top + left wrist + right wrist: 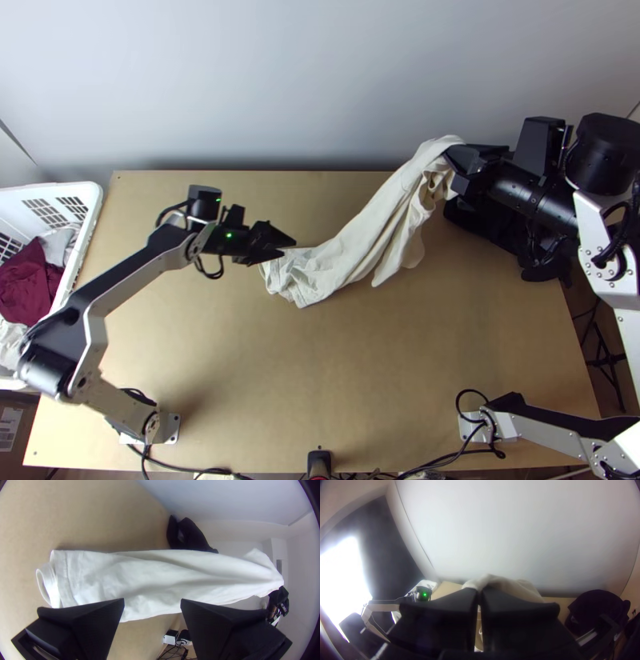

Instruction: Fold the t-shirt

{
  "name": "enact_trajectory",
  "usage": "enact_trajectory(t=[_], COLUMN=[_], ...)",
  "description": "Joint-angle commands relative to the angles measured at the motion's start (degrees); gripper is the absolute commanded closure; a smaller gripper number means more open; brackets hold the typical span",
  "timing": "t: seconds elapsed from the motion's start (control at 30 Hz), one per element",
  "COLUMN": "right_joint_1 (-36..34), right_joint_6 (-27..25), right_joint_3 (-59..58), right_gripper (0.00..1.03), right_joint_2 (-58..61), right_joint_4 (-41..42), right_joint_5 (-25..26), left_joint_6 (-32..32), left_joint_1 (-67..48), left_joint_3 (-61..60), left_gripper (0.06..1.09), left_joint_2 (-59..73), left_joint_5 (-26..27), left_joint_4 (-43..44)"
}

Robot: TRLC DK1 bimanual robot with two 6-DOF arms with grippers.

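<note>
**Cream Cloth T-shirt Hung From My Right Gripper While My Left Gripper Stood Wide**

In the top view I had one end of the t-shirt pinched at the upper right of the frame, raised above the light wooden table. From there the cloth ran down and across toward the middle in a long, bunched slope, with a loose flap dropping along its right side. Its lower end lay crumpled on the wood, a little left of centre. I could not tell which part of the garment I had between my right fingers. In the right wrist view those two wide, flat black fingers met at the middle of the frame, with pale cloth rising just behind their tips.

My left gripper was at the left end of the cloth, just beside the crumpled part. In the left wrist view its fingers were spread far apart, with nothing clamped between them, and the shirt stretched across behind them as a long, gathered strip. At the left of that frame, a narrow band curled into a loop. I could not tell whether my left fingertips touched the fabric.

A white plastic basket with slotted walls stood at the left edge of the top view, with a maroon cloth and paler pieces inside. A black bundle sat at the right of the right wrist view.
</note>
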Motion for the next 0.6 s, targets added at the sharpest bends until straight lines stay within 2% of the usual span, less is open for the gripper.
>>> enact_trajectory(t=[0.0, 0.1, 0.27, 0.3, 0.37, 0.5, 0.57], right_joint_1=[0.1, 0.1, 0.0, 0.0, 0.1, 0.7, 0.7], right_joint_6=[0.1, 0.1, 0.3, 0.3, 0.7, 1.5, 1.5], right_joint_3=[-0.9, -1.0, -1.8, -2.3, -3.4, -4.0, -4.0], right_gripper=[1.0, 1.0, 1.0, 1.0, 1.0, 1.0, 1.0], right_joint_2=[0.0, 0.0, 0.4, 0.5, 0.4, 0.5, 0.6], right_joint_4=[0.2, 0.8, 1.3, 1.7, 2.5, 4.1, 4.6], right_joint_5=[0.7, 1.0, 1.1, 1.1, 1.1, 1.1, 1.1], left_joint_6=[5.7, 6.0, 7.3, 7.0, 6.0, 2.8, 2.4], left_joint_1=[-0.4, -0.1, -0.7, -0.7, -0.3, -2.5, -7.5], left_joint_3=[4.3, 0.0, -11.2, -12.6, -13.9, -17.7, -20.6], left_gripper=[0.23, 0.23, 0.23, 0.23, 0.15, 0.15, 0.15], left_joint_2=[6.1, 3.7, -10.4, -13.4, -18.5, -27.1, -28.8], left_joint_5=[-0.4, -4.5, -9.1, -9.9, -11.4, -12.3, -16.3], left_joint_4=[-2.8, -4.6, -3.9, -3.9, -4.3, -5.6, -5.6])
